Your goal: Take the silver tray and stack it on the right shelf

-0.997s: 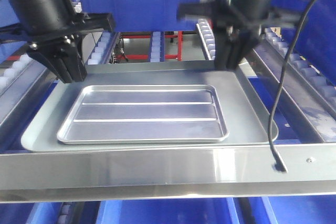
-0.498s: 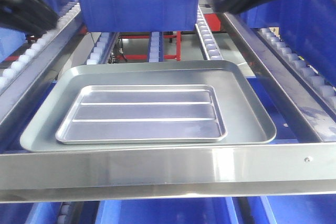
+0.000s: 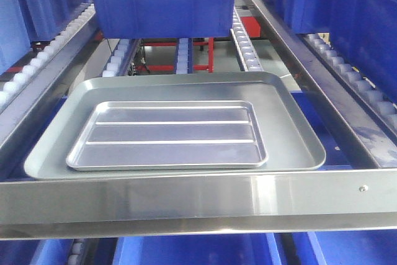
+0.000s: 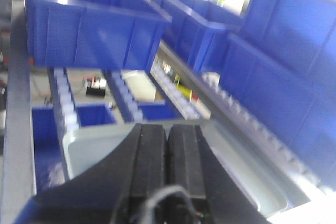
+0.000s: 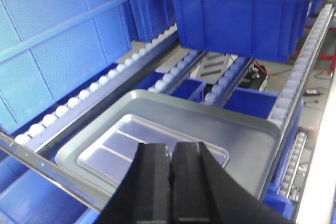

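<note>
The silver tray [image 3: 167,136] is lying flat inside the larger grey tray [image 3: 291,128], which is resting on the roller rack [image 3: 347,100] behind the flat front bar [image 3: 198,200]. The right gripper [image 5: 170,174] is drawn back and raised clear of it, fingers pressed together, empty. The left gripper [image 4: 167,150] is likewise clenched on nothing, clear of the grey tray.

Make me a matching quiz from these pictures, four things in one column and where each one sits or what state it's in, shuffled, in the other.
Things:
1. silver tray
2. grey tray
3. blue bin
4. right gripper

Places or states:
A. farther back on the roller rack
B. lying inside the larger tray
C. shut, empty, drawn back clear of the trays
D. lying on the rack behind the front bar

Pairs: 1-B, 2-D, 3-A, 4-C
</note>
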Controlling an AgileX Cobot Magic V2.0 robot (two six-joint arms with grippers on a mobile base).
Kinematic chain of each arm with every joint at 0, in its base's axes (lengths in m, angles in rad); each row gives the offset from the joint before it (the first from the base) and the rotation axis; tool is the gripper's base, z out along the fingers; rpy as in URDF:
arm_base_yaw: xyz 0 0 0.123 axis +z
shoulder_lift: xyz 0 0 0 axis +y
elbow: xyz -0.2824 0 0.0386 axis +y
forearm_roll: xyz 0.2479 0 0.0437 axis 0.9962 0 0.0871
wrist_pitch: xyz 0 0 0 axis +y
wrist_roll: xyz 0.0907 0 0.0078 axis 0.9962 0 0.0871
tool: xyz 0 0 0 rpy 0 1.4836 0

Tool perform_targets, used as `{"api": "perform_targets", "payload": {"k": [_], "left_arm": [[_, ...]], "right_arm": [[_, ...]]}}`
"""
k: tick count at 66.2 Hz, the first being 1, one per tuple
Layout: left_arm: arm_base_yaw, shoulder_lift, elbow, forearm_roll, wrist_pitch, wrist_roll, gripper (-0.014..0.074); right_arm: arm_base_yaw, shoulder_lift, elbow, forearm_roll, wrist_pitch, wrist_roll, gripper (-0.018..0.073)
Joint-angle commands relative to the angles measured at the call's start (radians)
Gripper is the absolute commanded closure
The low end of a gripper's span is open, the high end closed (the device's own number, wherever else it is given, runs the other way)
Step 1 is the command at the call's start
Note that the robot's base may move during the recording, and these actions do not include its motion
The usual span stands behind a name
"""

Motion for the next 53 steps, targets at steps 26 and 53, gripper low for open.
{"api": "perform_targets", "payload": {"k": [26, 53], "left_arm": [[-0.007, -0.037, -0.021, 0.003, -0.094, -0.001, 0.0687], [-0.007, -0.037, -0.021, 0.003, -0.094, -0.001, 0.0687]], "right_arm": [[-0.001, -0.02, -0.025, -0.015, -0.086, -0.009, 0.0506], [-0.466, -0.325, 0.271, 0.217, -0.172, -0.12, 0.0506]]}}
